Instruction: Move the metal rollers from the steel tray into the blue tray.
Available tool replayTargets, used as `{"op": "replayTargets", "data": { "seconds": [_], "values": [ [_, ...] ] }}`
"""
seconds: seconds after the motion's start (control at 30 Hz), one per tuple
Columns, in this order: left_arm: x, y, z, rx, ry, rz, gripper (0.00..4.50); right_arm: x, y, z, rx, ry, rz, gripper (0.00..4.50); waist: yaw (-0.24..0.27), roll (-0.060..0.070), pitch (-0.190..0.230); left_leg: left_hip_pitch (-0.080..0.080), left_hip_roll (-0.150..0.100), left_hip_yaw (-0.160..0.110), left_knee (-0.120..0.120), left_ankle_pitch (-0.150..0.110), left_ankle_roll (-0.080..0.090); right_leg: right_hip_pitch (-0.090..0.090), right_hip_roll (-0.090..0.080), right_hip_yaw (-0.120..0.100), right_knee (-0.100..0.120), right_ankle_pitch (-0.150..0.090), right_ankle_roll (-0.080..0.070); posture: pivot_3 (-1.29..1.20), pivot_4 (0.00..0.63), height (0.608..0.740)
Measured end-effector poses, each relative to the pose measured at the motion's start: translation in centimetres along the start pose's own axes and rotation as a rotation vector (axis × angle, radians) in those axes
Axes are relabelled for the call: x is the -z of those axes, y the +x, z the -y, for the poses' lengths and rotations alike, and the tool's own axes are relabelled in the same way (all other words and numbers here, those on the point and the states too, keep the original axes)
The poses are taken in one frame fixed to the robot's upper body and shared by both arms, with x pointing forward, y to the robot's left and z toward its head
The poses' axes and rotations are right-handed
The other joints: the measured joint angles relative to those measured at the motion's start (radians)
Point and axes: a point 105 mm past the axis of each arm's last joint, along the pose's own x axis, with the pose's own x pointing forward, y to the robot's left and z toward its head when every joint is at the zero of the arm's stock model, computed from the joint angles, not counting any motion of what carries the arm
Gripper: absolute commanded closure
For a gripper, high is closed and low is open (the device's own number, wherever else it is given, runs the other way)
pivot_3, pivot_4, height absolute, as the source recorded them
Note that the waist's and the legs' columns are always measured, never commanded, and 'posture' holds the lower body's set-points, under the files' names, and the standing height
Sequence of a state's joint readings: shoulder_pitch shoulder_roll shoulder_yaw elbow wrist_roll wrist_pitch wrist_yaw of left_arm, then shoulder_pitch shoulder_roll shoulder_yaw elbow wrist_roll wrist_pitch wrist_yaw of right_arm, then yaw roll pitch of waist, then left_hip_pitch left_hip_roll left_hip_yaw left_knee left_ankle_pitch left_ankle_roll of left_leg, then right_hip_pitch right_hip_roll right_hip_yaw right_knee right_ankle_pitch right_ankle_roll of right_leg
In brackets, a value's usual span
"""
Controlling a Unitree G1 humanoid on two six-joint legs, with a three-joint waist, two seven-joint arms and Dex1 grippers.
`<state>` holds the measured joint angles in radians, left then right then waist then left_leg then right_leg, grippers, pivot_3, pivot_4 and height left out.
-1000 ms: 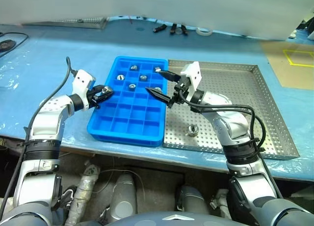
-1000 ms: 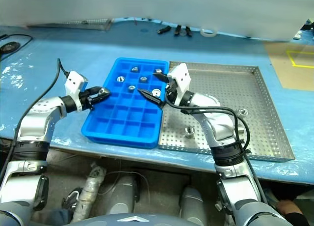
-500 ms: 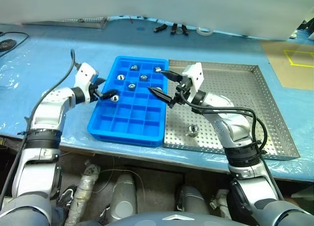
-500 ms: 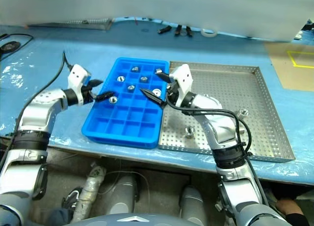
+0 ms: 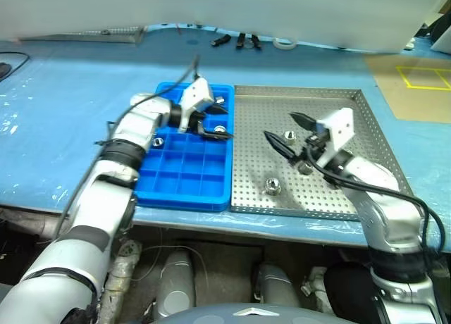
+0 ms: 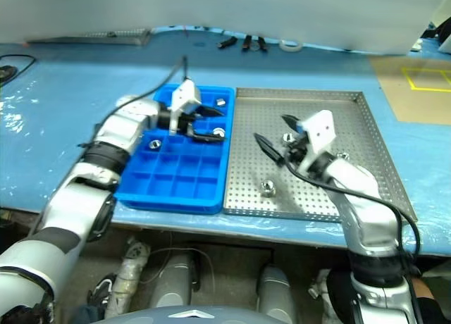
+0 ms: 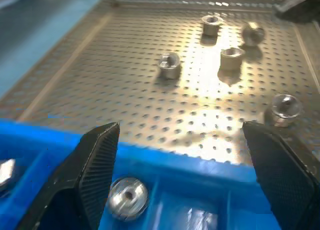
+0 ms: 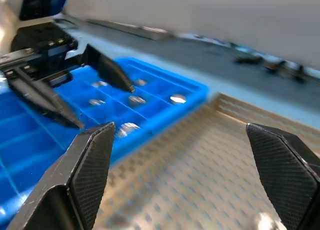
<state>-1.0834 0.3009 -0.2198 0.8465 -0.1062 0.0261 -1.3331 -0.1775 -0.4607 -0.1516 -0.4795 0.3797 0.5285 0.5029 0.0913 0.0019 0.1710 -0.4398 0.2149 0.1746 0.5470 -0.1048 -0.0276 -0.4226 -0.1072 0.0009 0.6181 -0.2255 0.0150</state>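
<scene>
bright even light; glare on steel tray (image 7: 150, 90); wrist views blurred

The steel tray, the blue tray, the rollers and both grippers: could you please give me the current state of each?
steel tray: flat on the table, a few metal rollers loose on its perforated floor.
blue tray: beside the steel tray, some far compartments hold one roller each, near rows empty.
left gripper: open, empty, over the blue tray's far end.
right gripper: open, empty, over the steel tray.
</scene>
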Motion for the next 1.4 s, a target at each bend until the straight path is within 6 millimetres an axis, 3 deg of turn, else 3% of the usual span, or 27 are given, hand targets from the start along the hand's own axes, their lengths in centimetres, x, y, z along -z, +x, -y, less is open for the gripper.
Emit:
{"op": "replayTargets", "data": {
  "seconds": [0.2,0.37,0.6,0.73,0.93,1.23,1.33,1.4],
  "values": [
    [0.0,4.7,3.3,0.283,0.081,-0.043,0.36,1.5,-5.9,0.7,0.235,0.012,-0.075,0.06,-0.053,0.0,0.0,0.001,0.0,0.001,-0.001,-0.004,0.007,0.002,0.0,0.001,-0.006,-0.001,0.0,-0.56,0.15,0.74],
    [1.8,6.1,5.6,0.444,0.13,-0.139,0.36,1.4,-8.3,-0.1,0.328,0.014,-0.094,0.06,-0.113,0.0,0.0,0.003,-0.002,0.006,0.0,-0.007,0.012,0.002,-0.001,0.001,-0.011,0.001,0.004,-0.63,0.15,0.74],
    [4.0,6.6,6.7,0.514,0.189,-0.264,0.36,1.4,-8.8,-0.8,0.368,0.034,-0.09,0.06,-0.141,0.0,0.0,0.002,-0.004,0.006,0.004,-0.01,0.016,0.004,-0.002,0.002,-0.012,0.001,0.004,-0.66,0.15,0.74],
    [4.9,6.8,6.4,0.478,0.208,-0.322,0.36,2.2,-9.0,-2.4,0.297,0.066,-0.132,0.06,-0.144,0.0,-0.001,0.001,-0.005,0.006,0.006,-0.012,0.019,0.005,-0.003,0.001,-0.013,0.001,0.004,-0.66,0.15,0.74],
    [4.9,7.9,6.2,0.423,0.236,-0.334,0.36,4.5,-10.4,-5.0,0.161,0.126,-0.253,0.06,-0.154,0.0,0.0,0.001,-0.006,0.006,0.013,-0.015,0.024,0.01,-0.005,0.001,-0.014,0.001,0.005,-0.66,0.15,0.74],
    [4.8,8.4,6.6,0.441,0.242,-0.333,0.36,6.0,-11.4,-6.0,0.121,0.134,-0.296,0.06,-0.168,0.0,0.0,0.002,-0.008,0.005,0.016,-0.016,0.025,0.012,-0.007,0.002,-0.014,-0.004,0.012,-0.66,0.15,0.74],
    [4.8,8.4,6.5,0.437,0.242,-0.333,0.93,6.1,-11.3,-6.2,0.119,0.131,-0.295,0.06,-0.169,0.0,0.0,0.002,-0.008,0.005,0.016,-0.016,0.025,0.012,-0.007,0.001,-0.014,-0.001,0.007,-0.66,0.15,0.74],
    [4.9,8.2,6.4,0.428,0.239,-0.335,1.54,6.1,-11.2,-6.4,0.117,0.132,-0.297,0.06,-0.172,0.0,0.0,0.002,-0.008,0.005,0.015,-0.017,0.026,0.012,-0.007,0.001,-0.014,-0.001,0.007,-0.66,0.15,0.74]
  ]
}}
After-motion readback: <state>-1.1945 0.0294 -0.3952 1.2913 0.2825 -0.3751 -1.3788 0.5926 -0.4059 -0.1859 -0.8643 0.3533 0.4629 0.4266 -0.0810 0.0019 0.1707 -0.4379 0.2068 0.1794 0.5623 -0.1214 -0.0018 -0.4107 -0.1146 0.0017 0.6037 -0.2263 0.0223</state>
